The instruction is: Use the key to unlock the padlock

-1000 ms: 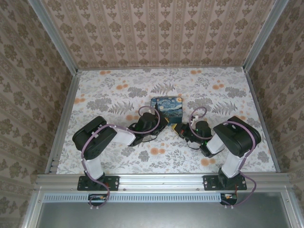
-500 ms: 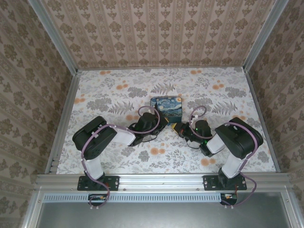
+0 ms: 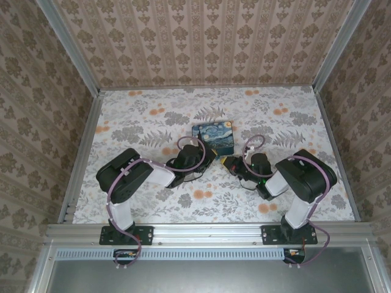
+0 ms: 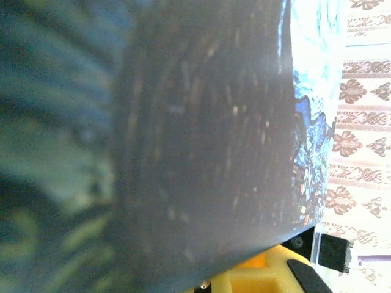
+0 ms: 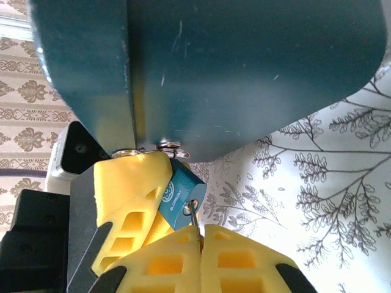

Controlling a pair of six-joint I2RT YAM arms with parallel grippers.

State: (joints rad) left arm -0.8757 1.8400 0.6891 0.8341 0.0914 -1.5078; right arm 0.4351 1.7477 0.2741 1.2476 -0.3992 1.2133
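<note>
The tiny blue-grey padlock hangs from the hasp under the night-sky box. My right gripper is shut on the thin silvery key, whose tip sits in the padlock's keyhole. A yellow finger of my left gripper presses on the padlock's far side, with a second yellow finger behind it, so the lock is pinched. From above, the left gripper and right gripper meet at the near edge of the box. In the left wrist view the blurred box looms over one yellow finger.
The floral tabletop spreads to the left, right and far side of the box. Patterned walls and metal rails enclose the table. The two arms' elbows stand near the front edge.
The box and both grippers have shifted very slightly. Both grips look unchanged.
</note>
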